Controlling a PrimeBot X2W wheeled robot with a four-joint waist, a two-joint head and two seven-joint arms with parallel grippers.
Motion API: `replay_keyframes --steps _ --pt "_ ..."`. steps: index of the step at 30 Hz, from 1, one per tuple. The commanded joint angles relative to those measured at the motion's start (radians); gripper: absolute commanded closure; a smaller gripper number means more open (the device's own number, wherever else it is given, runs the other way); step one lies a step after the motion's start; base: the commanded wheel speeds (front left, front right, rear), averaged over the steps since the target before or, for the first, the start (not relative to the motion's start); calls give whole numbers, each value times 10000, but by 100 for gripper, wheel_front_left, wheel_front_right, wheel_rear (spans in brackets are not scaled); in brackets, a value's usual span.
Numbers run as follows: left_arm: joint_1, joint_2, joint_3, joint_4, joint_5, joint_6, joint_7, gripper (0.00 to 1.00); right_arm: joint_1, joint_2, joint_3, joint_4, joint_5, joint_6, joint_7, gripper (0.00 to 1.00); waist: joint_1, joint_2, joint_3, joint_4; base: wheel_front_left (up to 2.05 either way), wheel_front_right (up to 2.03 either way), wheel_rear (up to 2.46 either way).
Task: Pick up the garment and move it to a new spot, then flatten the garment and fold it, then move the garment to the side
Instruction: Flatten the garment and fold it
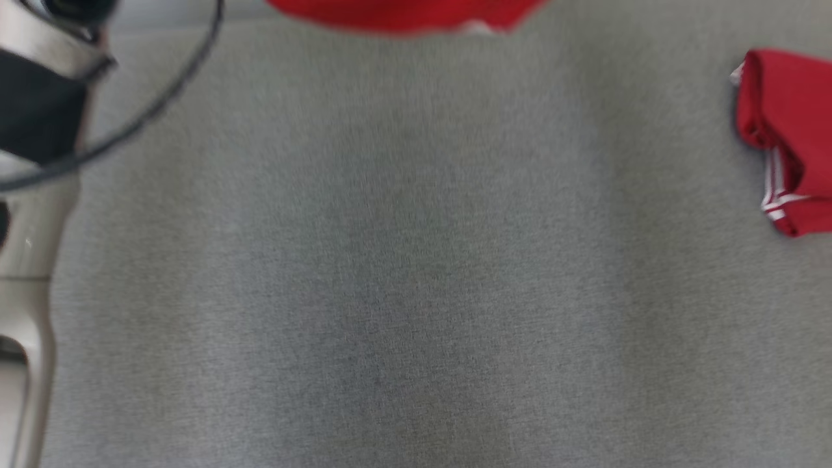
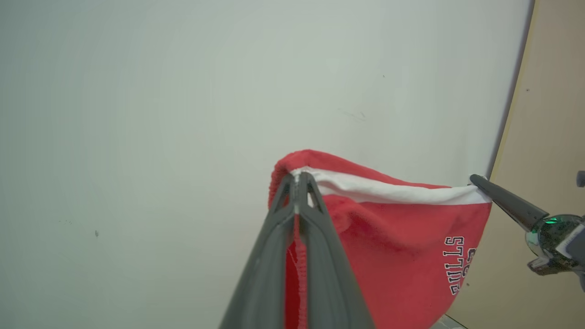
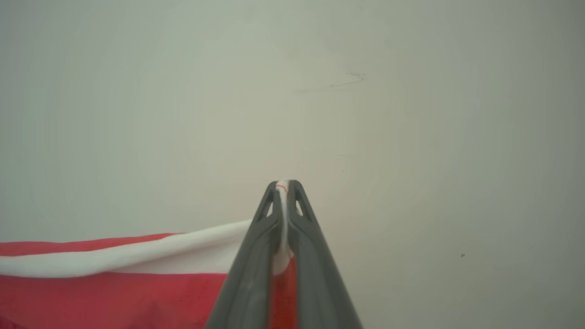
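Observation:
The garment (image 2: 388, 246) is red with a white band along its upper edge and black-and-white "BULLS" lettering. It hangs stretched between both grippers in front of a pale wall. My left gripper (image 2: 298, 176) is shut on one end of the white band. My right gripper (image 3: 283, 183) is shut on the other end, and it also appears in the left wrist view as the right gripper (image 2: 475, 179) at the band's far corner. In the head view the garment's lower edge (image 1: 403, 13) shows as a blurred red strip at the top.
A grey cloth-covered table (image 1: 403, 273) spreads below. A second red piece of clothing (image 1: 786, 130) with white stripes lies folded at its right edge. My pale left forearm (image 1: 29, 247) and a dark cable (image 1: 162, 97) stand at the left edge.

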Motion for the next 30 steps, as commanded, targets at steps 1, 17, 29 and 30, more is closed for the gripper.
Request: replay_keyframes --steps 1,17,29,30 --pt "-564 43 -316 262 280 -6 -627 100 -524 -4 -581 2 -472 -10 -65 100 -4 -2 2435 -200 0 0 0" --pt "261 1005 -3387 -1017 -996 -13 -1890 100 2302 430 -4260 -1576 -3900 -9 -66 100 -4 -2 4008 146 0 0 0" --pt "3313 3018 -5564 -4354 -2791 -14 -1893 100 6442 -402 -5911 -4659 -4196 -10 -68 100 -4 -2 2672 271 0 0 0" --pt "3571 3146 -5722 -4519 -2915 -14 -1893 100 6830 -458 -6024 -4880 -4222 -10 -68 100 -4 -2 2517 271 0 0 0"
